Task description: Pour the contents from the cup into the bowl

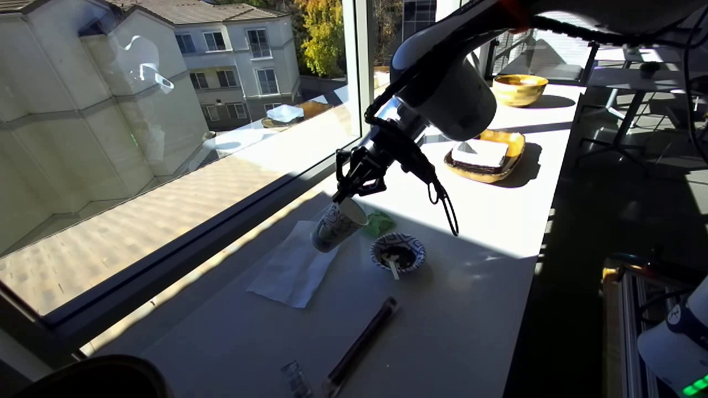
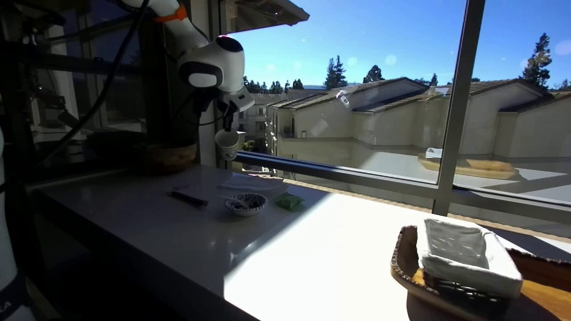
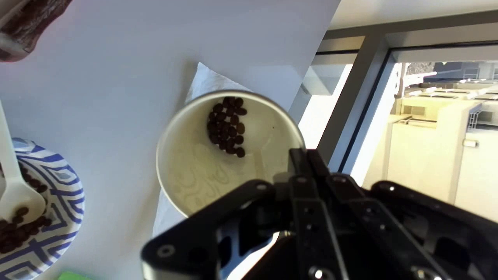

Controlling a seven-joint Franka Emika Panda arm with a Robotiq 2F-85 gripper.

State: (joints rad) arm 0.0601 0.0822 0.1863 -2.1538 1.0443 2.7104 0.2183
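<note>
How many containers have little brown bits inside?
2: the pale, tapered, paper-like cup gripped by the black end effector, and the small, round, blue-and-white patterned bowl on the white table. Others may be hidden.

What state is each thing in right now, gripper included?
Cup: tilted, held above the table, brown pieces inside
Gripper: shut on the cup's rim
Bowl: upright on the table, brown pieces inside
White spoon: resting in the bowl
Napkin: spread on the table
Green packet: lying near the bowl; whether opened, unclear
Dark stick-like item: lying on the table
Basket: cloth-lined, standing in a wooden tray
</note>
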